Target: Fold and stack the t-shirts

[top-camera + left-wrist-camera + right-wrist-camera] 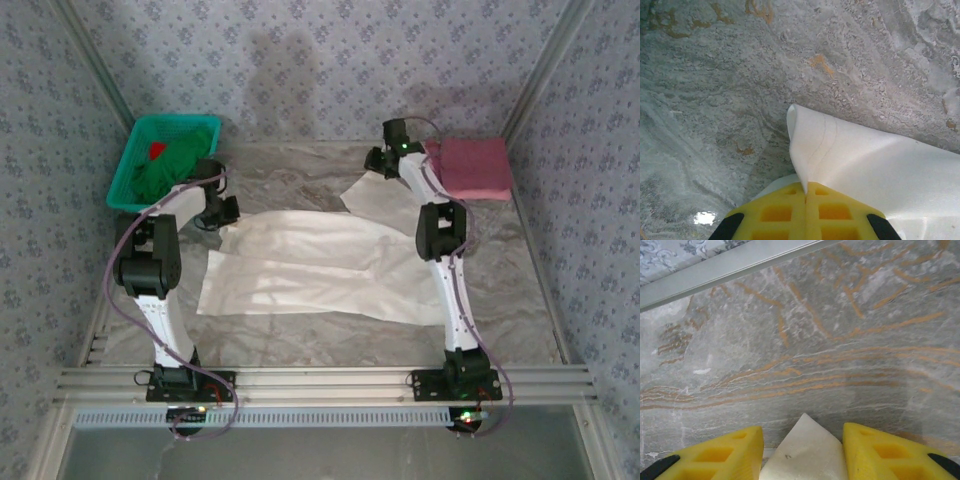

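A cream-white t-shirt (300, 265) lies spread across the middle of the table, one flap reaching toward the back right. My left gripper (222, 212) is at its left back corner. In the left wrist view the yellow fingers (806, 189) are pressed together, pinching a fold of the white cloth (855, 160). A dusty pink t-shirt (475, 165) lies folded at the back right corner. My right gripper (380, 160) hovers at the far end of the white flap, its jaws open. A pointed corner of white cloth (807, 452) lies loose between the yellow fingers (740, 450).
A teal mesh basket (125, 175) with green cloth and something red stands at the back left. Patterned walls and metal rails (740, 265) close in the marbled table (300, 180) at the back and sides.
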Controlling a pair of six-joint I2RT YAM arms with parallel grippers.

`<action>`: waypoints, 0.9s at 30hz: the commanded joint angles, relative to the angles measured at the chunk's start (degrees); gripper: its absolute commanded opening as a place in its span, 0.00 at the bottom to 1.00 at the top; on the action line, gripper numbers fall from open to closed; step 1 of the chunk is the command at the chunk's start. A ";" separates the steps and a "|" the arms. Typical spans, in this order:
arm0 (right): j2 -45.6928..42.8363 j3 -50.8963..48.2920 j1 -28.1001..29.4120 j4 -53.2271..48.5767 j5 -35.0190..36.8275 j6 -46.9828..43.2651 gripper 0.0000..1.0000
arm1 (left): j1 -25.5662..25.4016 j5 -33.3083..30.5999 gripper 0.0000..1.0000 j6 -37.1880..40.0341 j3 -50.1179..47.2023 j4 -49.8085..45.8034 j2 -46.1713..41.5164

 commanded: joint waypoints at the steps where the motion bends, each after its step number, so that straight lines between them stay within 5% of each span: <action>1: 0.71 0.37 1.89 -6.45 4.45 0.78 0.43 | -0.12 1.50 0.00 -0.62 0.39 0.23 -0.14; 11: 0.63 3.82 0.96 -9.51 6.85 2.04 0.00 | 0.00 1.61 0.00 -0.81 -0.29 0.96 -0.20; 27: -13.18 3.74 -3.54 -3.79 -5.10 9.75 0.00 | 1.12 0.19 0.00 -0.75 4.39 -0.22 -1.66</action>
